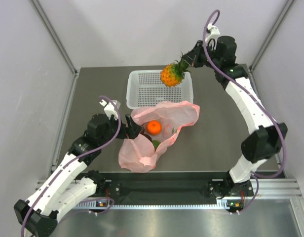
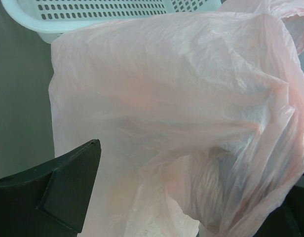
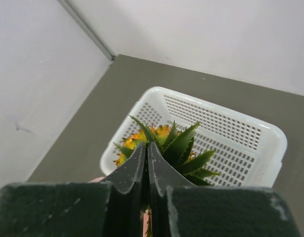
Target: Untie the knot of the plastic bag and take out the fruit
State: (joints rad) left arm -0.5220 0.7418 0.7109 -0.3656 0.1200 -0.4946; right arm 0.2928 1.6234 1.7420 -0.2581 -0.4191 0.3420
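Observation:
My right gripper [image 1: 187, 61] is shut on the green crown of the mini pineapple [image 1: 171, 75], which hangs in the air over the white basket [image 1: 142, 96]. In the right wrist view the closed fingertips [image 3: 147, 148] pinch the crown leaves [image 3: 184, 143] above the basket [image 3: 241, 128]. The pink plastic bag [image 1: 142, 153] lies in front of the basket with its mouth gaping. An orange [image 1: 153, 127] shows inside it, and a darker fruit [image 1: 156, 144] sits just below. No knot shows. My left gripper [image 1: 131, 128] stands open at the bag's left side, with crinkled plastic [image 2: 181, 98] between its fingers [image 2: 68, 192].
The basket [image 2: 93, 15] stands at the back centre of the grey table, right behind the bag. White walls enclose the table on the left, right and back. The arm bases and a metal rail run along the near edge.

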